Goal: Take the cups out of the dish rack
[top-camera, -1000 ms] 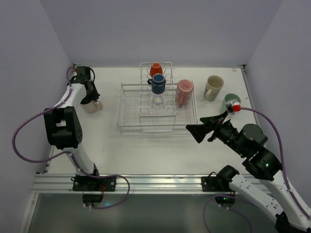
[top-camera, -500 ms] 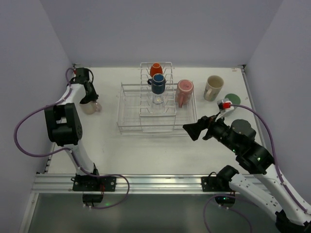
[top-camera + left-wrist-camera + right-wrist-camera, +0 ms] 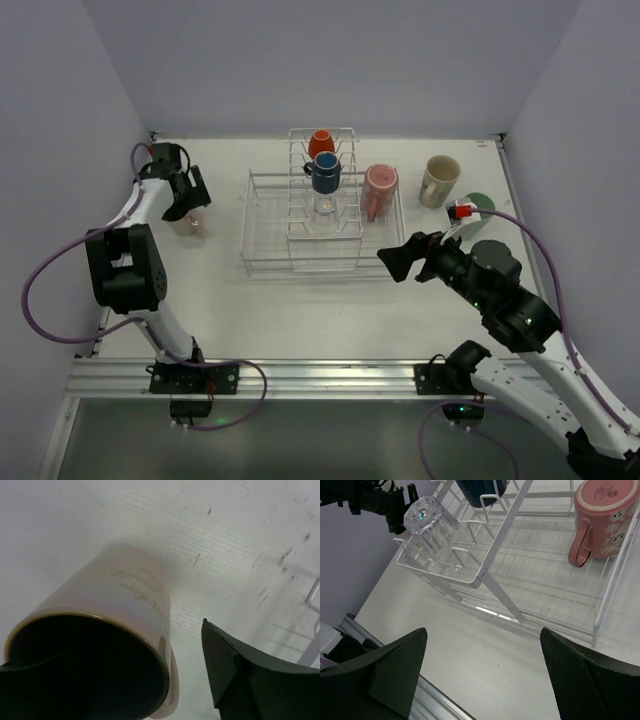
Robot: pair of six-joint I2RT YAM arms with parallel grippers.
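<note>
Top view: left gripper (image 3: 186, 203) sits over a pale pink cup (image 3: 189, 224), which stands on the table (image 3: 300, 310) left of the dish rack (image 3: 300, 266). Right gripper (image 3: 398, 262) is spread wide and empty, just off the rack's front right corner

Left wrist: cup upright, jaws parted astride its wall, one finger inside the mouth; the visible finger (image 3: 245, 680) is clear of its wall. Judgement: lift straight up with no sideways drift, or the cup may tip

Right wrist: pink mug (image 3: 605, 510) and clear glass (image 3: 430, 522) sit in the rack; the mug looks the easier next pick
</note>
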